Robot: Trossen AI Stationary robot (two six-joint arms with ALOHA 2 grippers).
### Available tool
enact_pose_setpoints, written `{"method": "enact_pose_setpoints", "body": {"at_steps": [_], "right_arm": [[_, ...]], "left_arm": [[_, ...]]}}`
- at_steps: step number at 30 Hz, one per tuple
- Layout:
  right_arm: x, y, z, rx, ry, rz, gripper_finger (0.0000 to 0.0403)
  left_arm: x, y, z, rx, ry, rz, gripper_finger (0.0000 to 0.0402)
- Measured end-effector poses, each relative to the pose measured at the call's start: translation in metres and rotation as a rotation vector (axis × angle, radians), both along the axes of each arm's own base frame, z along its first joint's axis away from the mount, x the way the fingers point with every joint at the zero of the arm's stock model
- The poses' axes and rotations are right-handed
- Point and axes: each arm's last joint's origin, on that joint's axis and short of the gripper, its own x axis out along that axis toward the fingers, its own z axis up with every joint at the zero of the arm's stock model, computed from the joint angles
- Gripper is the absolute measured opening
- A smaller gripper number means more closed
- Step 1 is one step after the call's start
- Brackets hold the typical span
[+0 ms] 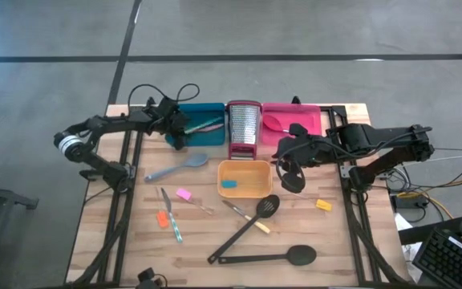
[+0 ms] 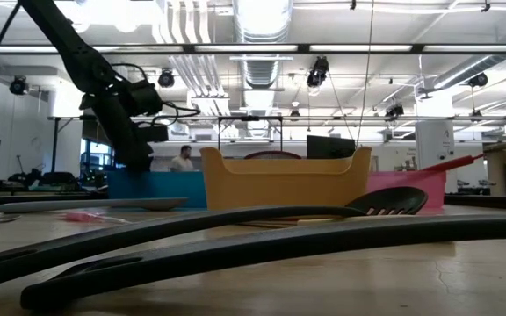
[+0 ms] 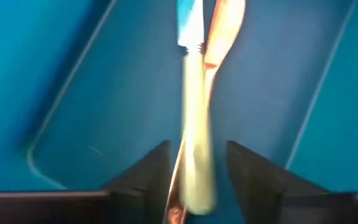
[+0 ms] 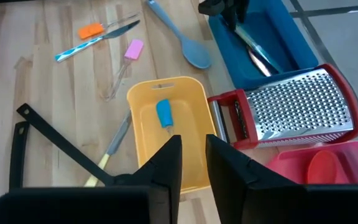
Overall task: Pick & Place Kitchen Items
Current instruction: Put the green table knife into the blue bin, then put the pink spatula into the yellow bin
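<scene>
The left gripper [image 1: 176, 128] is being held over the teal tray [image 1: 207, 110] at the far left of the table, its fingers [image 3: 149, 171] spread apart on either side of a pale-handled utensil [image 3: 194, 149] that is lying in the tray beside an orange-handled one [image 3: 224, 28]; whether the utensil is being touched cannot be told. The right gripper [image 1: 289, 175] is being held above the table just right of the orange tray [image 1: 244, 189], its fingers [image 4: 166, 165] parted with nothing between them. A small blue piece [image 1: 228, 184] is lying in the orange tray. The grater [image 1: 244, 128] is lying between the teal tray and the pink tray [image 1: 311, 116]. On the table, a grey spoon [image 1: 176, 167] is lying near the left arm, a slotted spatula [image 1: 243, 229] and a black spoon [image 1: 269, 258] are resting at the near side, and a yellow piece [image 1: 323, 205] is lying to the right.
</scene>
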Motion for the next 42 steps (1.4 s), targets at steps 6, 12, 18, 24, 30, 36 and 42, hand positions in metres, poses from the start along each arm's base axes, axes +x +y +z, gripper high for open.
{"method": "enact_pose_setpoints", "body": {"at_steps": [6,12,18,24,30,36,42], "right_arm": [[0.0,0.0,0.0,0.0,0.0,0.0,0.0051],[0.0,0.0,0.0,0.0,0.0,0.0,0.005],[0.0,0.0,0.0,0.0,0.0,0.0,0.0068],[0.0,0.0,0.0,0.0,0.0,0.0,0.0088],[0.0,0.0,0.0,0.002,0.0,-0.002,0.0106],[0.0,0.0,0.0,0.003,0.0,-0.002,0.012],[0.0,0.0,0.0,0.003,-0.001,-0.003,0.0134]], "left_arm": [[-0.001,-0.001,0.001,-0.019,0.011,0.014,0.0234],[0.003,0.003,0.02,-0.022,-0.002,0.032,0.0241],[0.004,0.003,0.051,-0.005,-0.088,0.09,0.0242],[0.002,-0.01,0.08,0.039,-0.185,0.068,0.0243],[0.0,-0.035,0.108,0.086,-0.291,-0.003,0.0242],[-0.002,-0.068,0.128,0.09,-0.382,-0.074,0.0242],[0.0,-0.103,0.142,0.074,-0.453,-0.197,0.0242]]}}
